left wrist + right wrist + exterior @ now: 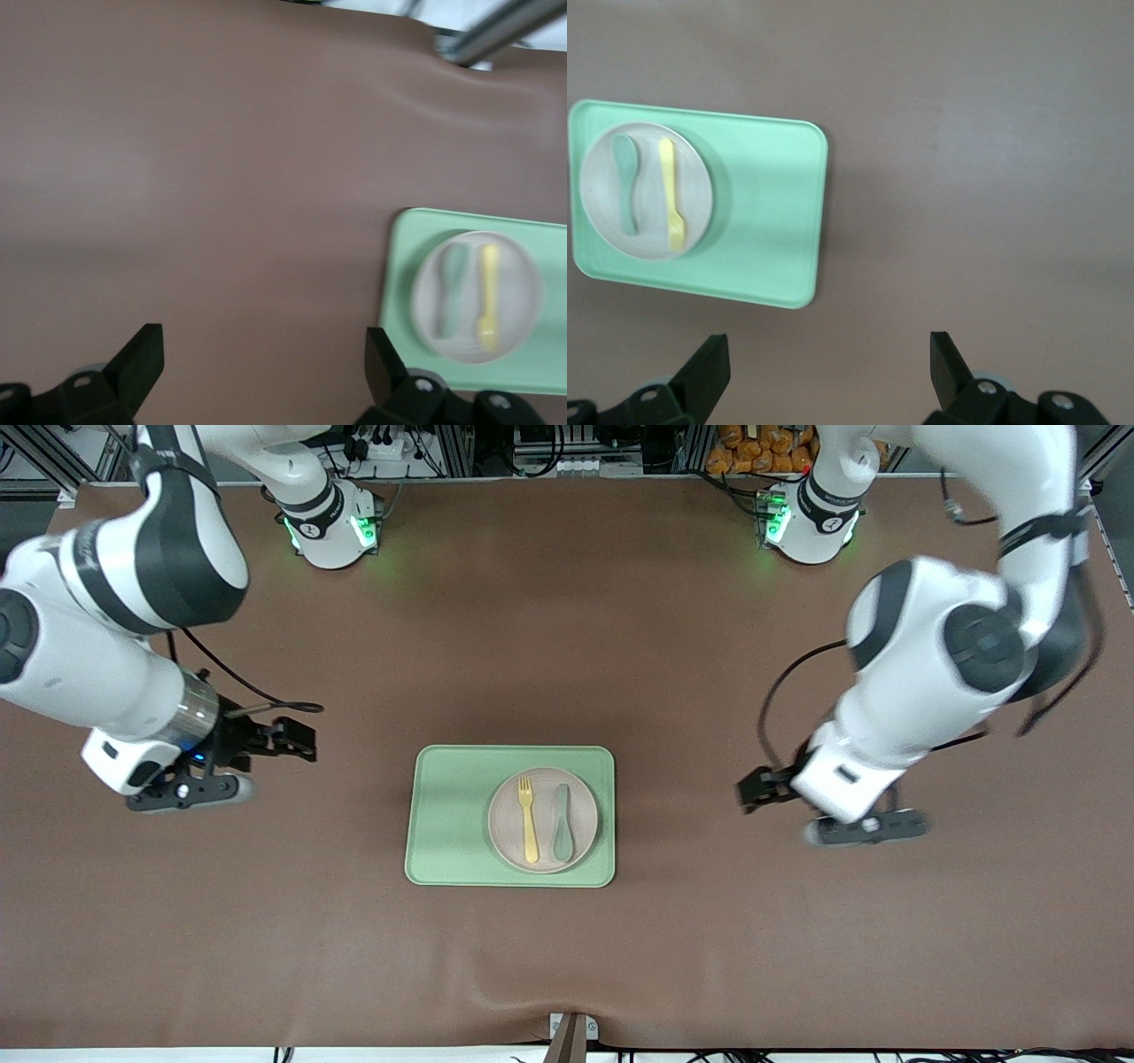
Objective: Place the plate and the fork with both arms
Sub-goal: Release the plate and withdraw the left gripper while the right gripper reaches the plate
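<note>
light-green rectangular tray [452,815] holds the off-white round plate [542,783] | pale-yellow plastic fork [529,818] and grey-green spoon [563,824] lie side by side on the plate | my left gripper [753,790] and right gripper [297,740] hang over bare brown table [567,629], fingers spread, nothing in them

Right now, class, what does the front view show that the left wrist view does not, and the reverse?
Only the front view shows both arms, the right gripper and the left gripper hanging over bare table at either end of the tray.

Only the left wrist view shows the left gripper's open fingers close up.

Both show the plate on the tray, bearing the fork and spoon.
</note>
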